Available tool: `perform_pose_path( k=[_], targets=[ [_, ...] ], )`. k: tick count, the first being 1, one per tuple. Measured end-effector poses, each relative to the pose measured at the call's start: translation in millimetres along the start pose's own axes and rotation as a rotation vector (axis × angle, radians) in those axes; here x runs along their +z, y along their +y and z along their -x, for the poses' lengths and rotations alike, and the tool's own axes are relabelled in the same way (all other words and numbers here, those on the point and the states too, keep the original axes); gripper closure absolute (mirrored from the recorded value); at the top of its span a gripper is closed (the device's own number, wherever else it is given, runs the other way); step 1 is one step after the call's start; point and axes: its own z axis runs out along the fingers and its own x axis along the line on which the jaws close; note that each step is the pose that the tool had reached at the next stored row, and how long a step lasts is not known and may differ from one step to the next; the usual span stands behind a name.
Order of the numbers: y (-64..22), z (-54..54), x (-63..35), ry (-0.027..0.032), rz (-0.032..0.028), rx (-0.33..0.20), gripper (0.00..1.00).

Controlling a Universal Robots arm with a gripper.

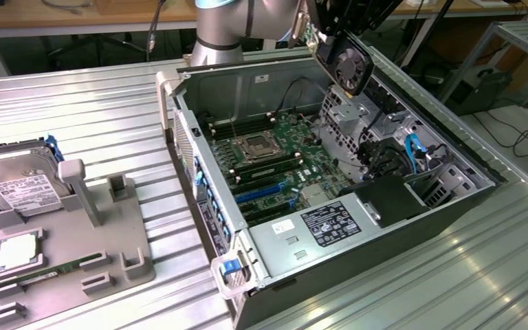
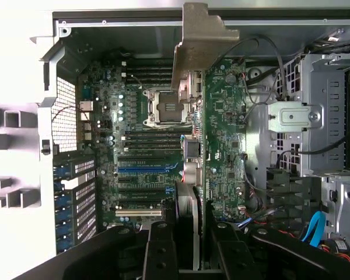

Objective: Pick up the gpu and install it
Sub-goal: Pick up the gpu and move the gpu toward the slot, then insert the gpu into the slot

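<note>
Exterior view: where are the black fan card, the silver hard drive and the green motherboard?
Black gpu card with round fan (image 1: 350, 66): exterior view, fan hub.
Silver white-labelled hard drive (image 1: 18, 190): exterior view, white label.
Green motherboard (image 1: 306, 159): exterior view, bare green surface.

— What does the gripper (image 2: 192, 242) hold?
— The gpu (image 2: 190, 192), seen edge-on. A black finger (image 2: 160, 248) presses on each side of the card, and its pale bracket (image 2: 199, 41) sits at the far end.
— And under it?
— The open case (image 2: 105, 35) with the green board (image 2: 122, 134). The card hangs over the board, its bracket overlapping the edge of the socket (image 2: 163, 108), with the blue slots (image 2: 141, 169) to the same side. On the card's other side stand a metal cage (image 2: 329, 116) and a blue cable (image 2: 315, 224)
</note>
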Motion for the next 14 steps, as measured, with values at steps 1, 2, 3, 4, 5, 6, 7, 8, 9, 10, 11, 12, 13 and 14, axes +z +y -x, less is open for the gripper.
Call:
perform_pose_path(
  k=[1,2,3,4,5,6,7,8,9,10,11,12,13,14],
  targets=[
    [0.0,0.0,0.0,0.0,0.0,0.0,0.72],
    [0.0,0.0,0.0,0.0,0.0,0.0,0.72],
    [0.0,0.0,0.0,0.0001,0.0001,0.0,0.72],
    [0.0,0.0,0.0,0.0,0.0,0.0,0.72],
    [0.0,0.0,0.0,0.0001,0.0,0.0,0.72],
    [0.0,0.0,0.0,0.0,0.0,0.0,0.72],
    [0.0,0.0,0.0,0.0,0.0,0.0,0.72],
    [0.0,0.0,0.0,0.0,0.0,0.0,0.72],
    [0.0,0.0,0.0,0.0001,0.0001,-0.002,0.72],
    [0.0,0.0,0.0,0.0008,0.0001,-0.016,0.72],
    [0.0,0.0,0.0,0.0018,0.0004,-0.035,0.72],
    [0.0,0.0,0.0,0.0022,0.0005,-0.043,0.72],
    [0.0,0.0,0.0,0.0028,0.0005,-0.053,0.72],
    [0.0,0.0,0.0,0.0033,0.0007,-0.065,0.72]
  ],
)
